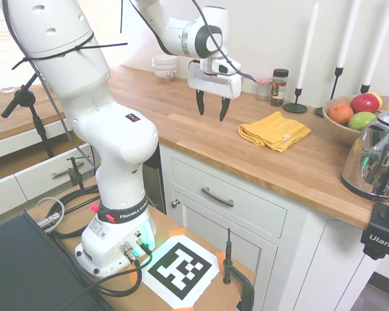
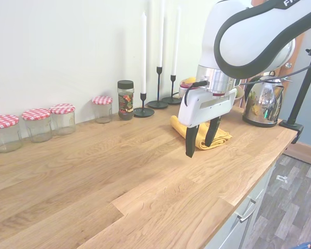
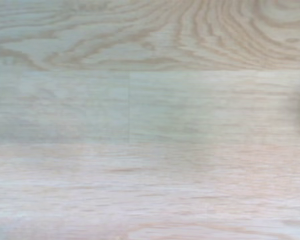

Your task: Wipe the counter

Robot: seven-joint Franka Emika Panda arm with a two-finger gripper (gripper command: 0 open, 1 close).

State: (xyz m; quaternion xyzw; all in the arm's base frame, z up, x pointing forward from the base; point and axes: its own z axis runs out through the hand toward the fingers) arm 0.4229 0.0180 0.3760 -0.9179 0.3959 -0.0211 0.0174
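The surface (image 1: 181,129) runs from upper left to lower right of the first exterior view, above white cabinets (image 1: 233,214); the wrist view shows only its blurred grain (image 3: 150,120). The arm (image 1: 84,97) fills the left. A kettle (image 1: 376,155) stands at right, a fruit bowl (image 1: 340,126) behind it. A folded yellow cloth (image 1: 274,131) lies mid-frame. The pincer (image 1: 211,107) hangs above bare wood, fingers apart, empty.
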